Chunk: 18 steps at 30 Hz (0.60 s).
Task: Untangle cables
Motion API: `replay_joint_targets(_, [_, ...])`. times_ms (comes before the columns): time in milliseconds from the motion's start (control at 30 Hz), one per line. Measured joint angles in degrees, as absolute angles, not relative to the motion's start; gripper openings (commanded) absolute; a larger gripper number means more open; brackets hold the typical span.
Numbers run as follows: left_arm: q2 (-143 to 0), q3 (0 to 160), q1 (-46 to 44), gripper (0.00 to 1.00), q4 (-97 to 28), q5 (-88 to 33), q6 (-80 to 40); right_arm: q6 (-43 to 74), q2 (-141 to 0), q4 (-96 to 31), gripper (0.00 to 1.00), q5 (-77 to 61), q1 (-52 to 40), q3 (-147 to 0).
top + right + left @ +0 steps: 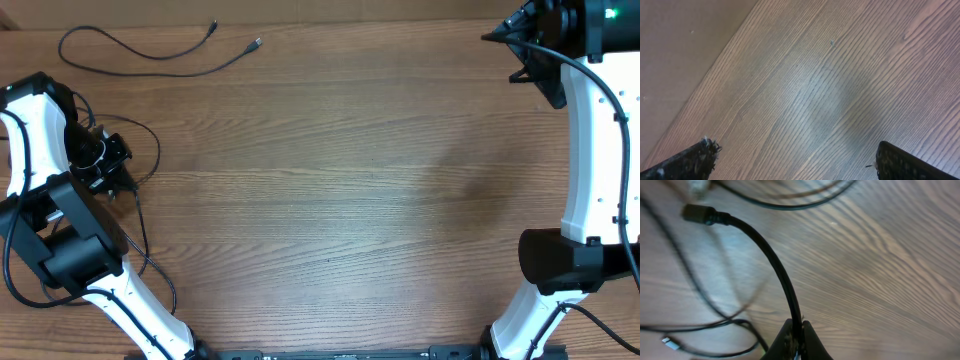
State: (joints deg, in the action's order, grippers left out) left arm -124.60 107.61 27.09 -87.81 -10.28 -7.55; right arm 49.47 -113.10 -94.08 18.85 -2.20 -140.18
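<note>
Clamped tight in my left gripper [796, 332], 1 cable [772, 264] arcs ahead, plug end [697, 213] forward-left; other cables [700, 326] loop just left of it. My right gripper [795, 154] hangs wide, empty, far across the desk [840, 75].

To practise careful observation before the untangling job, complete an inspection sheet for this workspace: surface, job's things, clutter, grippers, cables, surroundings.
surface: wooden table, plain wood grain.
job's things: loose cable lies apart near the far-left corner; other cables loop by the left arm.
clutter: nothing seen.
grippers: left gripper shut on a black cable; right gripper open over bare wood.
cables: thick arm wiring runs along the right arm.
surroundings: plain brown surface beyond the table edge.
</note>
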Motion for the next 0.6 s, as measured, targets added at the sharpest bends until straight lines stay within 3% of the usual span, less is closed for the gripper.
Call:
replay_joint_targets(233, [-124.6,107.33,27.09,0.04,-86.24,-19.11,-4.05,49.43,-113.1,-94.11,1.0,18.87,-2.2,-140.18])
replay_joint_targets(600, [-124.6,107.15,27.09,0.04,-88.79,-19.94,-5.72,49.43,-113.1,-94.11,1.0,18.85,-2.2,-140.18])
